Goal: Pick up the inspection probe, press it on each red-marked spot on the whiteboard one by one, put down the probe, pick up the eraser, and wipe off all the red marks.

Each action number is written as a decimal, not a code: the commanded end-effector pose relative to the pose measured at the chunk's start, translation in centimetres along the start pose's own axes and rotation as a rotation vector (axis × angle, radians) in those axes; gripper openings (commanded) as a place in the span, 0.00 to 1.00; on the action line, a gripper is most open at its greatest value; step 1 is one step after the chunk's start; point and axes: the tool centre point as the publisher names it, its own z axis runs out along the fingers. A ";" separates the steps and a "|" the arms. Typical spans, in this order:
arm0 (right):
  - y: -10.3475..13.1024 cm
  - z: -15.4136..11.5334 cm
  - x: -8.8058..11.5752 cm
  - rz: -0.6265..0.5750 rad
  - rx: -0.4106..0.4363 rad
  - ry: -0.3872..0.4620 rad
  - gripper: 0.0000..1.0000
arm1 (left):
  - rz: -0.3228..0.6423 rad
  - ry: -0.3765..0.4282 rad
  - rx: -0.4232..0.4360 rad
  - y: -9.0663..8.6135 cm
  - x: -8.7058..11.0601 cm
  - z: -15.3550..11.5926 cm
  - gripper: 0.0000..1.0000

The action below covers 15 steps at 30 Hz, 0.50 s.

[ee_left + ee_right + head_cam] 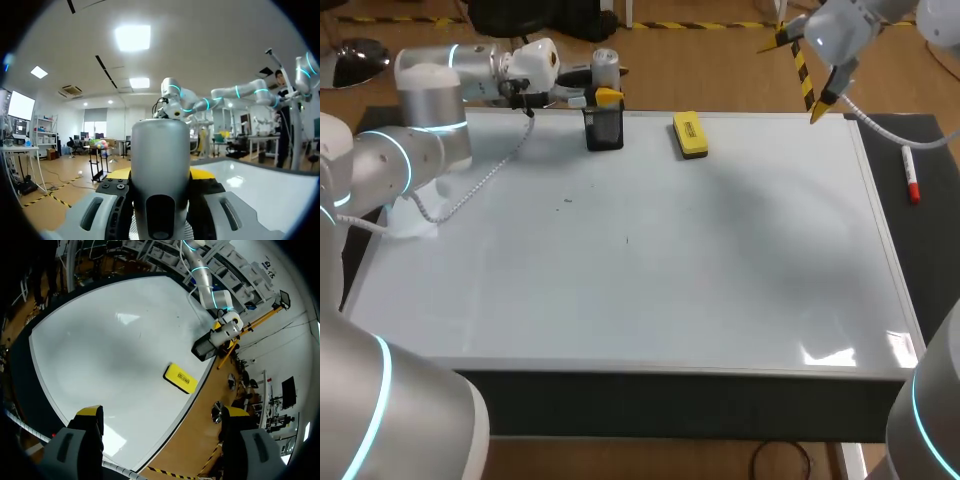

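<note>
Probe (160, 165), a smooth silver cylinder with a rounded top, stands upright with its long axis vertical, clamped from both sides between the yellow tips of the left claw (606, 98). It sits at 12 o'clock on the whiteboard (650, 270), partly inside a black mesh holder on the far edge. Just beside it at 3 o'clock lies the yellow eraser (690, 135). The right claw (162, 412) hangs wide open, holding nothing, at 2 o'clock. A red marker (912, 180) lies on the dark desk (932, 230).
</note>
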 end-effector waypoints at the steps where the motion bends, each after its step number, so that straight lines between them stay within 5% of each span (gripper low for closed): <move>1: 0.0 -0.1 0.0 -0.002 0.002 0.004 1.00 | 0.000 0.013 -0.005 0.0 -0.4 0.0 0.67; 2: 0.0 -0.1 0.0 -0.002 0.002 0.004 1.00 | 0.001 0.010 -0.008 0.0 -0.3 0.0 0.74; 3: 0.0 -0.1 0.0 -0.002 0.002 0.004 1.00 | 0.002 0.009 -0.010 0.0 -0.3 0.0 1.00; 15: 0.0 -0.1 0.0 -0.002 0.002 0.004 1.00 | 0.027 -0.016 -0.040 -2.1 0.4 -0.2 1.00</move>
